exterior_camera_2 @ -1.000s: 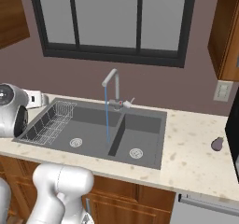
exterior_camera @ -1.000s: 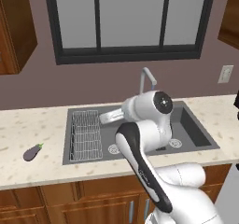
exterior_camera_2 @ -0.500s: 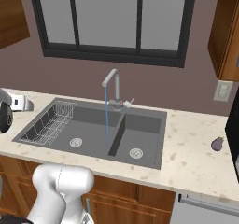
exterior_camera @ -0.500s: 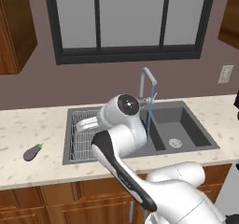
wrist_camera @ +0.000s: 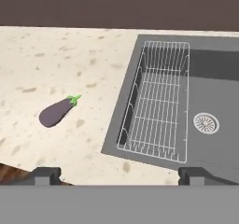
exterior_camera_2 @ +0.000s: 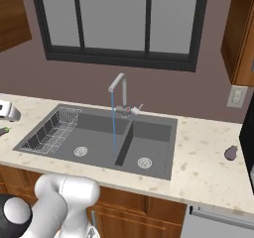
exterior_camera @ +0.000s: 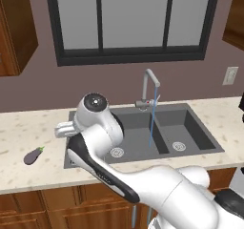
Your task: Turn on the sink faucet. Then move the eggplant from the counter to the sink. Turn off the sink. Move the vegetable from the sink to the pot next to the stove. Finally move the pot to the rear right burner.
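So the first step looked done: a thin blue stream of water [exterior_camera: 152, 123] was running from the faucet [exterior_camera: 150, 87] down into the sink [exterior_camera: 188, 128], landing about at the divider between the two basins. Everything else was still ahead, as far as I could judge: eggplant into the sink, water off, veggie to the pot, pot onto the rear right burner. I couldn't see the pot or stove from here.

The eggplant [wrist_camera: 57, 111] was lying flat on the surface [wrist_camera: 56, 59], well left of the sink and apart from its edge, nothing touching it. In the hand view its long axis ran diagonally, fat purple end toward the lower left and the green stem cap toward the upper right, so roughly stem-toward-the-sink. In the left base view it sat on the pale surface left of the arm.

The tool [wrist_camera: 119, 174] hung above the surface edge between the eggplant and the wire rack [wrist_camera: 156, 101] in the left basin. Its two dark tips stood wide apart with nothing between them, so it was empty.
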Available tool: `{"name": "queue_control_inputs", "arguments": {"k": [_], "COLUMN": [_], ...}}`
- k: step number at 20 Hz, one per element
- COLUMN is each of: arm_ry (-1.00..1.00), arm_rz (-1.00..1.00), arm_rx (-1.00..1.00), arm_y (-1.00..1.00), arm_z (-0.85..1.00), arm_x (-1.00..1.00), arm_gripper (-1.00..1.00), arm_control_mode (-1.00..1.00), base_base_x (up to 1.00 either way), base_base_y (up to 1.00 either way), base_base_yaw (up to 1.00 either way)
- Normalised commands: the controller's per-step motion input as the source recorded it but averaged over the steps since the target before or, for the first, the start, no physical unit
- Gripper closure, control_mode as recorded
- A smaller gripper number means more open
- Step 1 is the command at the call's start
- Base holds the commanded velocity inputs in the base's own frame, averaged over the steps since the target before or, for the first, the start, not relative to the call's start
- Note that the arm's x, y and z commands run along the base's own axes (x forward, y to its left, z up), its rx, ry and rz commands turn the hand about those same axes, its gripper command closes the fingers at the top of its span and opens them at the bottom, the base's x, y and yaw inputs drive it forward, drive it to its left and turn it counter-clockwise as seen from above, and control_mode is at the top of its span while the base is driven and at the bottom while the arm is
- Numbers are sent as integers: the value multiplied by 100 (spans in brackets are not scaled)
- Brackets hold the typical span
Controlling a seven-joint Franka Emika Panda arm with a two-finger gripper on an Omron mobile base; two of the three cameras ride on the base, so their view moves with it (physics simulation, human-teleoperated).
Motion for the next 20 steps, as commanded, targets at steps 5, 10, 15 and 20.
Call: {"name": "queue_control_inputs", "arguments": {"k": [5,10,15,20], "arm_ry": [3,0,0,1], "arm_rz": [-6,-7,-6,-7], "arm_rx": [0,0,3,7], "arm_y": [38,46,41,42], "arm_z": [-29,-46,-26,-7], "arm_x": [16,21,21,19], "arm_gripper": [-100,-100,-100,-100], "arm_control_mode": [-100,-100,-100,-100], "base_base_x": [0,0,0,0], "base_base_y": [0,0,0,0], "base_base_yaw": [0,0,0,0]}}
